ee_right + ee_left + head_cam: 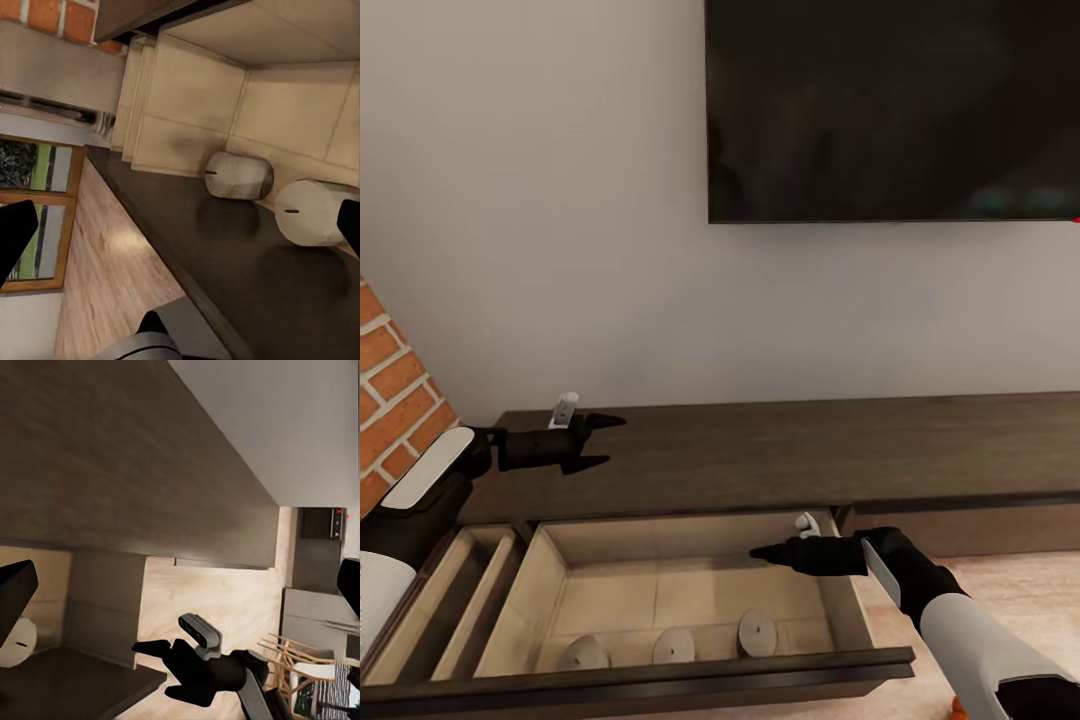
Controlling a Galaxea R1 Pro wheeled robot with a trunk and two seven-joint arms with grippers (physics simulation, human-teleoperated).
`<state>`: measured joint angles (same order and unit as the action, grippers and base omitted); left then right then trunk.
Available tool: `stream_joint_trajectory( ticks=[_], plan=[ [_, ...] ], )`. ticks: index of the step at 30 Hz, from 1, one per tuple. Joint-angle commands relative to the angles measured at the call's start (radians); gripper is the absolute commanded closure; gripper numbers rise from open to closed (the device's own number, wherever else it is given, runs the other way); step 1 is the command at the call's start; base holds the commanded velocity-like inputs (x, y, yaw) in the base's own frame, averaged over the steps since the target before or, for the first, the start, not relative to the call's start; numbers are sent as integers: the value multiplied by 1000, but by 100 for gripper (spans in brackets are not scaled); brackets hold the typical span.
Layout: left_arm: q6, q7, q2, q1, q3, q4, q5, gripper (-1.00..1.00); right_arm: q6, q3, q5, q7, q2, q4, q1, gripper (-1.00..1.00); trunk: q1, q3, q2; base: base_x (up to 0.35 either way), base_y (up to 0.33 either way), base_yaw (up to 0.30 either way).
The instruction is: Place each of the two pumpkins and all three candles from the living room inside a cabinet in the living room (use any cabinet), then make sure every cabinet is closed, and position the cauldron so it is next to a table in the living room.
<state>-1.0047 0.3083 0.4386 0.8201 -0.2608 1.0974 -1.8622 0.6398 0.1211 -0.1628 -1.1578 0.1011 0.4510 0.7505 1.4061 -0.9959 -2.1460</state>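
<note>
From the head, the cabinet point(780, 445) has a drawer point(680, 600) pulled out with three candles point(674, 645) standing along its front wall; the left gripper point(600, 442) hovers spread and empty over the top, the right gripper point(768, 551) over the drawer, its state unclear. The left wrist sees the right gripper point(157, 667) parted, grasping nothing. The right wrist sees two candles point(238, 175) inside the drawer point(195, 97).

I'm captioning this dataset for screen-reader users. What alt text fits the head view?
An open drawer of a long dark-brown cabinet holds three grey candles along its front edge. The right tool reaches over the drawer, and the open left tool hovers above the cabinet top. A dark screen hangs on the wall above.
</note>
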Motion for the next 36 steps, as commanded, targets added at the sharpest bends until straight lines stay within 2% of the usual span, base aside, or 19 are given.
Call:
stream_joint_trajectory(
  ticks=[1,12,17,21,22,25,26,27,30,31,32,34,35,36],
  plan=[
    [0,0,-1,0,0,-1,1,-100,0,0,0,0,0,0,0,-100,-4,3,7,-8,0,0],
    [0,0,-4,0,0,-10,1,-100,0,0,0,0,0,0,0,-100,-46,38,84,-272,0,0],
    [0,0,-13,-1,0,-6,2,-100,0,0,1,-77,0,0,0,-100,-54,44,98,-270,0,0],
    [0,0,-22,-1,-12,-1,1,-100,0,1,1,-104,1,0,0,-100,-54,44,98,-43,0,0],
    [1,2,-67,-1,-66,-1,4,-100,10,11,5,-193,20,39,0,-100,-54,44,98,-2,0,0],
    [1,3,-78,0,-110,-1,5,-100,47,14,11,-207,23,74,0,-100,-54,44,98,0,0,0],
    [1,2,-82,-1,-174,28,4,-100,75,15,44,-216,53,90,0,-100,-54,44,98,0,0,0],
    [0,2,-79,-1,-197,44,4,-100,77,15,51,-218,63,91,0,-100,-54,44,98,0,0,0],
    [1,2,-75,-1,-325,75,1,-100,83,37,61,-267,94,87,-1,-100,-54,44,98,0,0,0],
    [1,2,-77,-1,-374,80,1,-100,85,72,63,-302,103,85,-1,-100,-54,44,98,0,0,0],
    [1,2,-79,-1,-398,83,0,-100,85,102,63,-326,110,84,-1,-100,-54,44,98,0,0,0],
    [1,2,-80,-1,-431,88,-1,-100,86,165,63,-363,127,85,-2,-100,-54,44,98,0,0,0],
    [0,2,-80,-1,-438,91,-1,-100,87,179,63,-369,131,87,-2,-100,-54,44,98,0,0,0],
    [0,2,-78,-1,-462,107,-1,-100,88,210,62,-381,143,89,-2,-100,-54,44,98,0,0,0]
  ],
)
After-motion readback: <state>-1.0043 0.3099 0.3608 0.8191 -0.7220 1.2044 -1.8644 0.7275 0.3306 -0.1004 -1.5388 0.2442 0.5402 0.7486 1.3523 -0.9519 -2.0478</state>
